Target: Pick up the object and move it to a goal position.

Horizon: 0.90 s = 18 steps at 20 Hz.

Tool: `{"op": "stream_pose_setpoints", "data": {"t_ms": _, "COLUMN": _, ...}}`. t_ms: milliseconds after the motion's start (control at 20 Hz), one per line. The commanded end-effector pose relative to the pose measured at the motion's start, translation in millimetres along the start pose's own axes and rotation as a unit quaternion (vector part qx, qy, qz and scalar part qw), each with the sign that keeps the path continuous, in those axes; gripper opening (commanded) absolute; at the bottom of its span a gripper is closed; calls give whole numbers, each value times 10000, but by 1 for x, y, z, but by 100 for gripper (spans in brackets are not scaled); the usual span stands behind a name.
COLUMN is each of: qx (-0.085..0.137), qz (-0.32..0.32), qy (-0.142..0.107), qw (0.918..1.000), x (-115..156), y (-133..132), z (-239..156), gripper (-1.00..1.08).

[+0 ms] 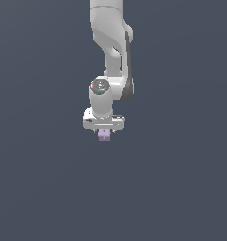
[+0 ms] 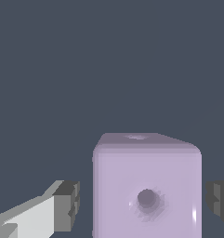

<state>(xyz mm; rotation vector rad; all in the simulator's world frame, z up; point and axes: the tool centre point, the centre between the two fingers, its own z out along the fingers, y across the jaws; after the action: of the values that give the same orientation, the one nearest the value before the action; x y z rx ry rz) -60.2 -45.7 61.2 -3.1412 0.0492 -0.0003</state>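
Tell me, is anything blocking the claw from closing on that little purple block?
Nothing visible is. In the wrist view the purple cube sits between the gripper's two dark fingertips, with only bare gaps on either side. In the exterior view the cube sits just under the gripper body. No goal marker shows.

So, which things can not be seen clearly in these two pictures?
- Exterior view: the fingers are hidden behind the gripper body and the lilac cube; the cube's mark is too small to read.
- Wrist view: the cube's lower part and the right finger pad are cut off by the edges.
- Goal position: no marker shows in either view.
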Motion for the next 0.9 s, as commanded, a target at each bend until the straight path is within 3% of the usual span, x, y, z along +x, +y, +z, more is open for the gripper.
{"op": "stream_pose_setpoints", "data": {"t_ms": 0, "qx": 0, "qz": 0, "qy": -1, "qw": 10000, "x": -1, "y": 0, "z": 12, "gripper": 100}}
{"op": "stream_pose_setpoints", "data": {"t_ms": 300, "qx": 0, "qz": 0, "qy": -1, "qw": 10000, "x": 0, "y": 0, "z": 22, "gripper": 100}}
{"op": "stream_pose_setpoints", "data": {"t_ms": 350, "qx": 0, "qz": 0, "qy": -1, "qw": 10000, "x": 0, "y": 0, "z": 22, "gripper": -100}}
{"op": "stream_pose_setpoints", "data": {"t_ms": 850, "qx": 0, "qz": 2, "qy": -1, "qw": 10000, "x": 0, "y": 1, "z": 21, "gripper": -100}}
